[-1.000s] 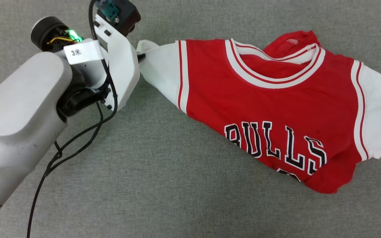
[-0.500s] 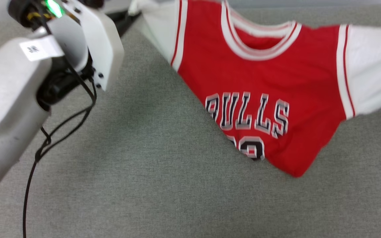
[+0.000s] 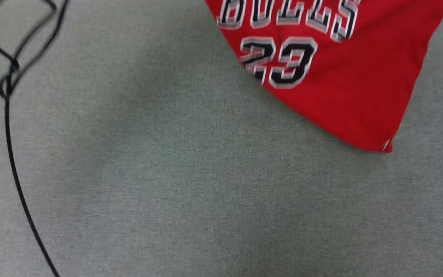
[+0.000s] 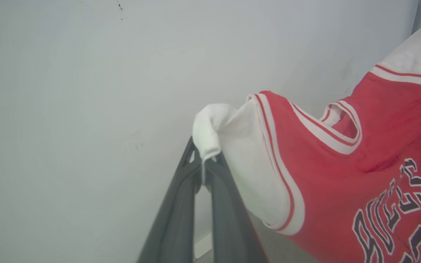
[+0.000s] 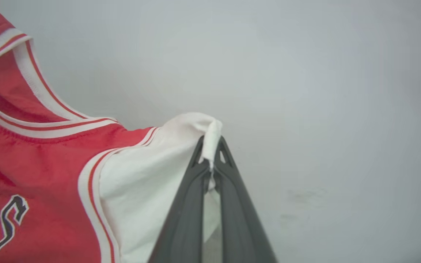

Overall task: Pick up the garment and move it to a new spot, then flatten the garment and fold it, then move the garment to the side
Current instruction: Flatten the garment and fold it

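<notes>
So, garment [image 3: 340,96] held up by both sleeves.
L gripper [image 4: 204,171] clamped on one white sleeve tip, R gripper [image 5: 210,155] on the other; body hangs beyond & between them, over grey surface [image 3: 167,192]. Soft, light, floppy, likely sags mid; sleeve/shoulder corners seem best holds.

Your garment [image 3: 340,96] is soft, matt knit cloth, smooth over the red body. The white sleeve cloth pinched at the tips of the left gripper [image 4: 204,162] and the right gripper [image 5: 210,146] looks fuzzier. Both grippers read as smooth, matt dark plastic. Below them the surface [image 3: 167,192] is coarse grey weave; beyond them the wall [image 4: 86,91] is smooth.
</notes>
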Controlling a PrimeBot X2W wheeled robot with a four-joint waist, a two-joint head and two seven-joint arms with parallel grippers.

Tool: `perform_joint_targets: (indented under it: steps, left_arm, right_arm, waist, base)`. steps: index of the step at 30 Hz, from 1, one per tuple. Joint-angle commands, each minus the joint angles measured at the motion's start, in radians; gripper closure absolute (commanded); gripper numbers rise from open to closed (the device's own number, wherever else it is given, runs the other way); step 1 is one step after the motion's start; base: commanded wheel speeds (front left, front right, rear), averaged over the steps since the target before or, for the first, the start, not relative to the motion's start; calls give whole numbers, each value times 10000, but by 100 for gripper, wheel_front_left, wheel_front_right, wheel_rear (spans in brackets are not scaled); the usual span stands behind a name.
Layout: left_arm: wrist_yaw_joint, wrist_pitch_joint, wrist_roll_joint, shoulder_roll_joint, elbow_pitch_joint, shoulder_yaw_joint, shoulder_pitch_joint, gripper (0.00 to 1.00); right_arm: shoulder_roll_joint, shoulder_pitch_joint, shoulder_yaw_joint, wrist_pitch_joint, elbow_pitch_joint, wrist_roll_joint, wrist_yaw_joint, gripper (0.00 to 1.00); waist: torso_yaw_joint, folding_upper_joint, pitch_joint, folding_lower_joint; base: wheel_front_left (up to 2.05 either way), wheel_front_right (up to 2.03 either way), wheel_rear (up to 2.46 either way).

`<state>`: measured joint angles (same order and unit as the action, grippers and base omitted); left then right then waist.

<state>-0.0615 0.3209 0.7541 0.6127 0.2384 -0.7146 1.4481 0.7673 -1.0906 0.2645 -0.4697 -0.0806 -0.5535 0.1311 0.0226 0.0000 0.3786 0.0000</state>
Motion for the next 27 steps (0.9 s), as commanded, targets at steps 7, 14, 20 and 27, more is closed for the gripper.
perform_joint_targets:
  steps: [7,14,20,27]
  left_arm:
    - [-61,-758,-635,-591,1545,380,2260,100]
    - [-171,-1574,-1039,-1039,2862,592,4005,100]
    - [-383,-2019,-1034,-1218,3676,543,4610,100]
    - [-598,-2655,-636,-1372,4554,352,3919,100]
  right_arm:
    - [-1107,-3516,641,759,-1802,1849,-7,100]
    - [-1744,-6149,1062,1797,-3481,3022,-7,100]
    - [-2285,-7289,1474,2630,-4647,3237,-7,100]
    - [-2591,-6880,2330,3331,-5813,2903,-7,100]
  waist:
    - [1,0,1159,0]
    - [49,0,1590,0]
    - [108,0,1686,0]
    - [205,0,1810,0]
  base:
    - [0,0,0]
    - [0,0,0]
    - [0,0,0]
    - [0,0,0]
